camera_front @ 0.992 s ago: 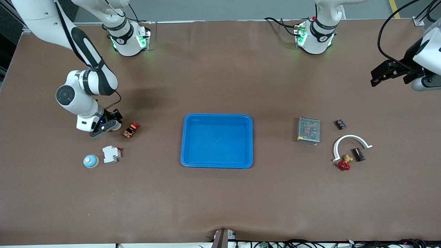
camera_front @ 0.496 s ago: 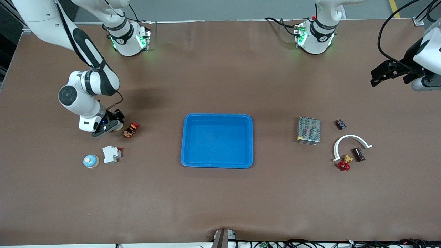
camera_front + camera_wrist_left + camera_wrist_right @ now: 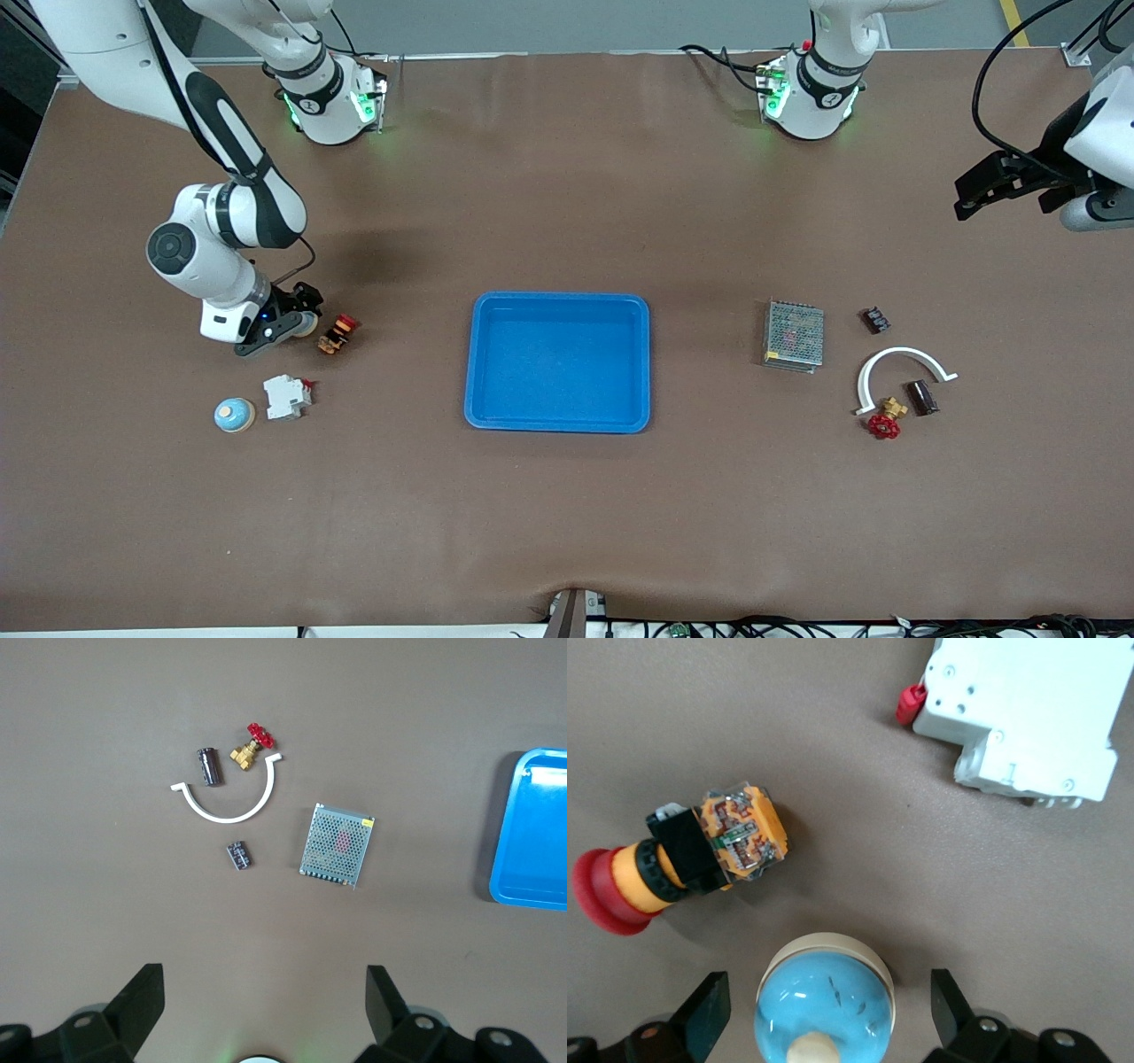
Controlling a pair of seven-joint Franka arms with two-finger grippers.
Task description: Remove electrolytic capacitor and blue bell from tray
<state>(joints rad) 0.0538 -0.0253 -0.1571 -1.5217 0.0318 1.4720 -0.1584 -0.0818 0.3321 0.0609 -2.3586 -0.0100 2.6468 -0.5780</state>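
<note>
A blue bell (image 3: pixel 824 1001) with a cream base stands on the table between the open fingers of my right gripper (image 3: pixel 828 983). There are gaps on both sides. In the front view the right gripper (image 3: pixel 285 326) hides most of it, and only a cream edge (image 3: pixel 305 326) shows. A second blue bell (image 3: pixel 234 414) stands nearer to the front camera. The dark cylindrical capacitor (image 3: pixel 920 397) lies inside a white arc at the left arm's end, and it shows in the left wrist view (image 3: pixel 209 765). My left gripper (image 3: pixel 970 197) is open and empty (image 3: pixel 264 974), high over the table's end.
A blue tray (image 3: pixel 558 306) sits mid-table. A red-capped push button (image 3: pixel 337 334) and a white breaker (image 3: pixel 286 396) lie by the right gripper. A metal power supply (image 3: pixel 794 334), a small black part (image 3: pixel 875 320), a white arc (image 3: pixel 904 356) and a red valve (image 3: pixel 884 424) surround the capacitor.
My right arm has shifted slightly toward the push button, and its gripper has stayed around the bell. The left arm has barely moved.
</note>
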